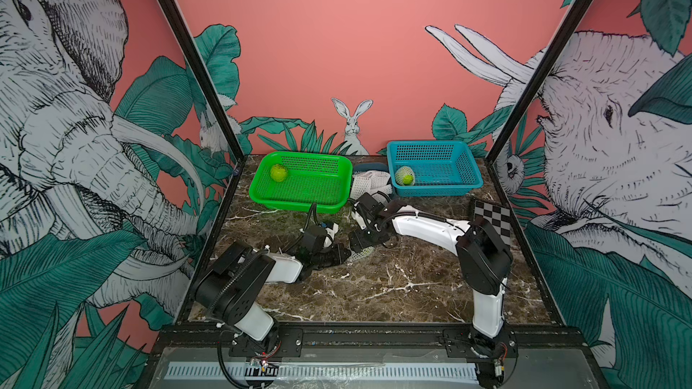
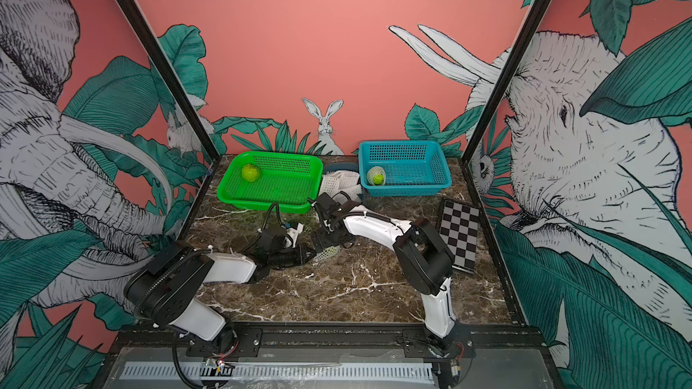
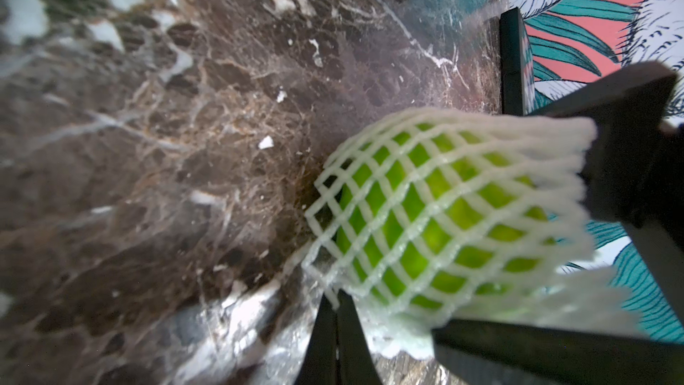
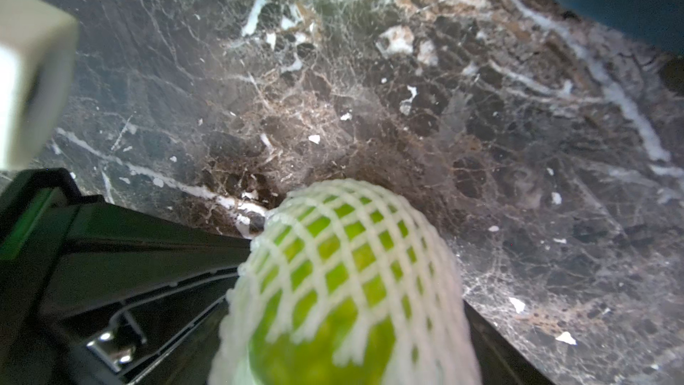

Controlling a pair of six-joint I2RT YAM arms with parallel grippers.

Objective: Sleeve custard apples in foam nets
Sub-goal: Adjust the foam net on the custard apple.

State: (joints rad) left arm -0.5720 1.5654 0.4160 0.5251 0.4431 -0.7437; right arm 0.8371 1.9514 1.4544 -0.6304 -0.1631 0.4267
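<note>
Centre of the table [image 3: 148, 179], the custard apple [image 3: 436, 224] lies inside its foam net [image 3: 370, 164]. The right end effector [image 1: 360, 248] straddles it wide, clasping the fruit steady. That looks meant to let the left end effector [image 3: 329, 312], pinched tight on the net's rim, tug the sleeve along.

A robot-lab test cell is indicated, not a home. A marble-patterned desk [image 1: 374, 286] is enclosed by black frame posts [image 1: 194, 69] and panels printed with elephants and a rabbit [image 1: 352, 121]. A left arm [image 1: 239, 286] and a right arm [image 1: 483, 256] are bolted to a rail [image 1: 374, 334] at 6 o'clock. A checkerboard calibration card [image 1: 492, 220] is laid at 3 o'clock.
</note>
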